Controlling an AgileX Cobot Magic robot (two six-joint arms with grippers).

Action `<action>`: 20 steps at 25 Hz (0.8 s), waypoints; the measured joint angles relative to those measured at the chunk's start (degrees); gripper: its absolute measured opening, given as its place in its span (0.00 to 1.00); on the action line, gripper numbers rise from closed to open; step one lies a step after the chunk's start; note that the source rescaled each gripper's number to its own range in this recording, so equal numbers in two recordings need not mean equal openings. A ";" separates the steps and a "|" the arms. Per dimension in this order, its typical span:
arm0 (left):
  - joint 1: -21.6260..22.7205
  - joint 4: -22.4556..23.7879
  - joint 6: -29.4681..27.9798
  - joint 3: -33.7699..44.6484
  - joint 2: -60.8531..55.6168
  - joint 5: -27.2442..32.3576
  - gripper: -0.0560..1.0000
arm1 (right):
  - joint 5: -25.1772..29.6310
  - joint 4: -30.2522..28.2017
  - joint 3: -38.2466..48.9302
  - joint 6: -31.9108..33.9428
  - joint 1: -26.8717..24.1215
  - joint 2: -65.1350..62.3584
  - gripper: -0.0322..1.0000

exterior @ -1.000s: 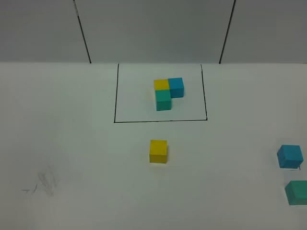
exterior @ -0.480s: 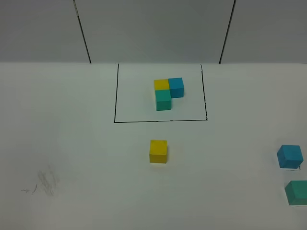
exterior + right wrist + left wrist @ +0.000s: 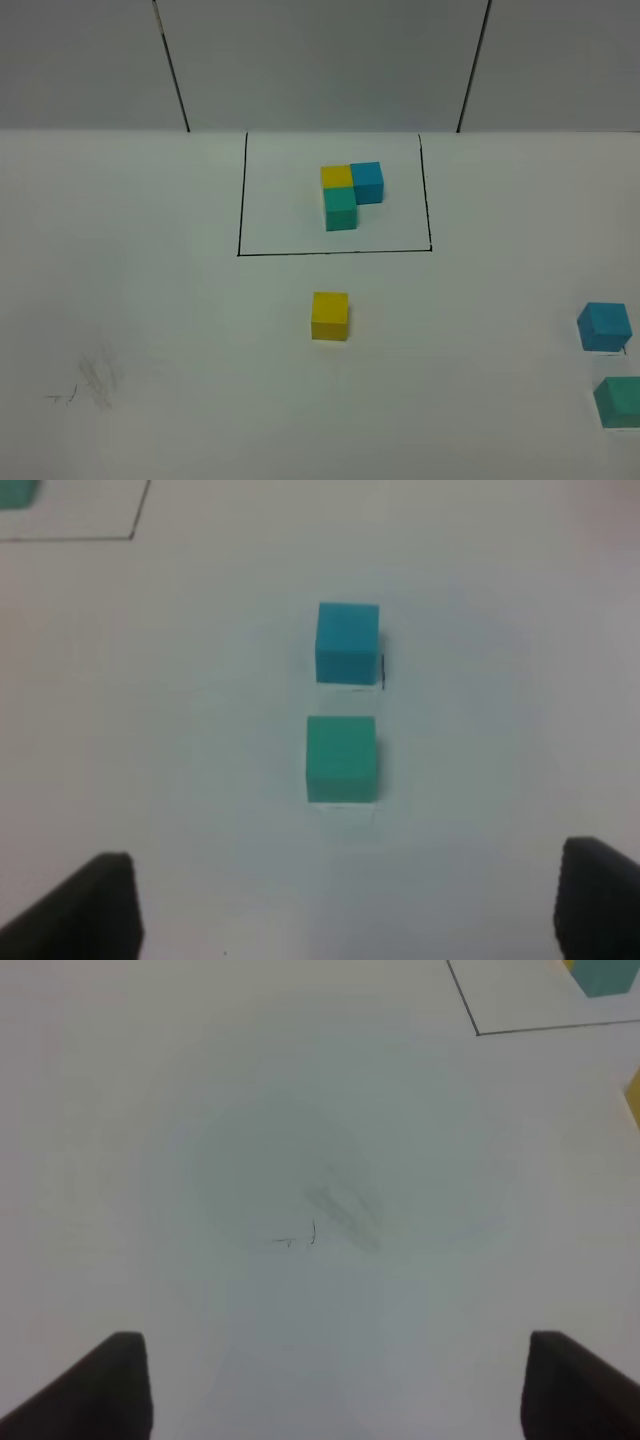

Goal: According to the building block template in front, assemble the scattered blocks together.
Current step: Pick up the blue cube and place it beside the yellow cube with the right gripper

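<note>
- The white bench [image 3: 150,300] carries everything. Its top looks flat and matte, so a cube should not skate far if you nudge it.
- The black drawn rectangle [image 3: 335,253] at the far middle frames the building block template [image 3: 350,195]. It is 3 joined cubes in an L: yellow at the corner, blue touching it on the right, teal-green touching its near side.
- The left gripper [image 3: 340,1390] hangs spread wide with nothing between its jaws, over bare bench. The right gripper [image 3: 340,910] is just as wide and empty, above 2 loose cubes.
- Of the 3 loose cubes, the yellow cube [image 3: 330,316] sits alone just in front of the rectangle. The blue cube [image 3: 604,327] and the teal-green cube [image 3: 620,402] lie near each other, not touching, far out on the right.
- By their look, each cube is light, rigid and matte. Pinch 2 opposite flat faces, square-on and centred, or it may twist out.
</note>
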 joint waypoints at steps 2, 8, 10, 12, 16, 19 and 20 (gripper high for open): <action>0.00 0.00 0.00 0.00 0.00 0.00 0.70 | -2.81 -0.71 -1.29 -0.71 0.00 7.16 0.73; 0.00 0.00 0.00 0.00 0.00 0.00 0.70 | -12.19 -3.62 -5.62 -1.31 0.00 28.19 0.73; 0.00 0.00 0.00 0.00 0.00 0.00 0.70 | -14.97 -5.07 -7.30 -1.31 0.00 35.10 0.73; 0.00 0.00 0.00 0.00 0.00 0.00 0.70 | -16.20 -6.27 -10.10 -1.31 0.00 42.75 0.73; 0.00 0.00 0.00 0.00 0.00 0.00 0.70 | -16.89 -7.47 -16.73 -1.37 0.00 56.22 0.73; 0.00 0.00 0.00 0.00 0.00 0.00 0.70 | -15.05 -7.22 -24.56 -1.37 0.00 64.01 0.73; 0.00 0.00 0.00 0.00 0.00 0.00 0.70 | -13.18 -6.88 -27.14 -1.43 0.00 66.37 0.73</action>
